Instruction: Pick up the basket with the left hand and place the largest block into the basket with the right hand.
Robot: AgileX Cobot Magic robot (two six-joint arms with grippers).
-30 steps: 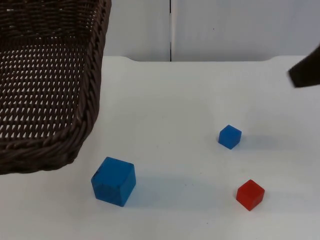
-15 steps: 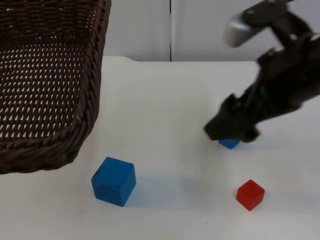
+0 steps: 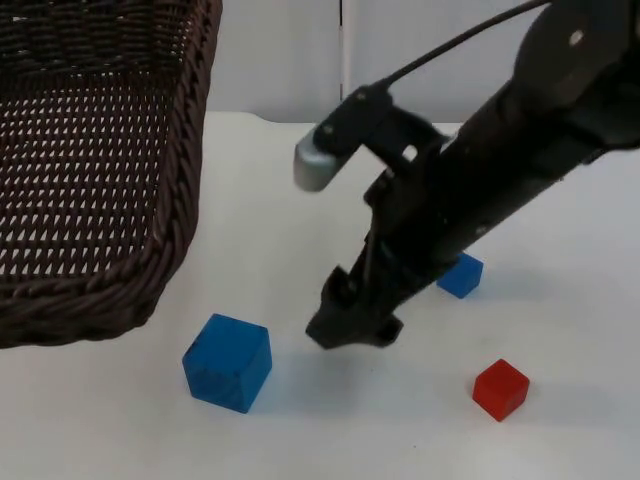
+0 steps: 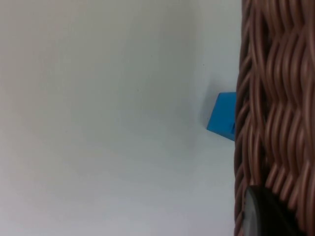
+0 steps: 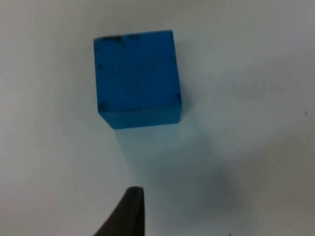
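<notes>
The dark brown wicker basket (image 3: 185,150) hangs above the table at the far left, with my left gripper shut on it; a black fingertip (image 4: 268,216) lies against the woven rim (image 4: 275,98). The largest block, a big blue cube (image 3: 228,362), rests on the table just in front of the basket's near corner. It is also in the left wrist view (image 4: 222,115) and the right wrist view (image 5: 137,78). My right gripper (image 3: 348,327) hovers low, a short way right of the cube and not touching it.
A small blue cube (image 3: 464,276) sits behind the right arm, partly covered by it. A small red cube (image 3: 500,389) lies near the front right. The grey partition wall (image 3: 420,60) closes the table's far side.
The right arm swept in from the right edge, passed over the small blue cube and now reaches down beside the big blue cube. Basket and blocks stayed put.
</notes>
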